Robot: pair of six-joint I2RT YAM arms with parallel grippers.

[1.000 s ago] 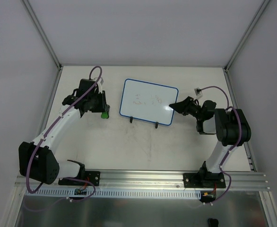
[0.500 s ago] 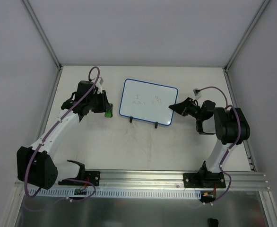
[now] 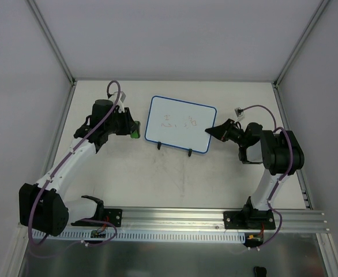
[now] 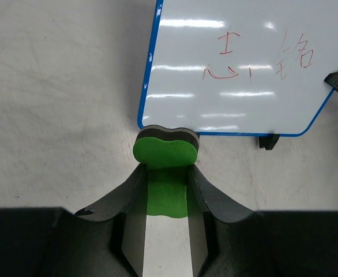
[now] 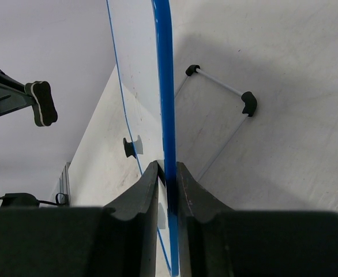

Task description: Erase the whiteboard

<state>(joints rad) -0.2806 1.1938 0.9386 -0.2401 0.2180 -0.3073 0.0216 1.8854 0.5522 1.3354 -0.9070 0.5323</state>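
The whiteboard (image 3: 179, 124) stands on two black feet mid-table, white with a blue rim and red scribbles (image 4: 255, 57). My left gripper (image 3: 133, 129) is shut on the green peanut-shaped eraser (image 4: 165, 153), held just left of the board's left edge, off its face. My right gripper (image 3: 213, 131) is shut on the whiteboard's right edge; in the right wrist view the blue rim (image 5: 165, 86) runs between the two fingers (image 5: 149, 190). The eraser also shows there (image 5: 42, 103), at the far side of the board.
Grey enclosure walls surround the table (image 3: 175, 179). An aluminium rail (image 3: 175, 216) with both arm bases runs along the near edge. The board's wire stand (image 5: 221, 86) shows behind it in the right wrist view.
My left gripper has carried the eraser up and to the right, closer to the board's left edge. The right gripper and the board have barely moved.
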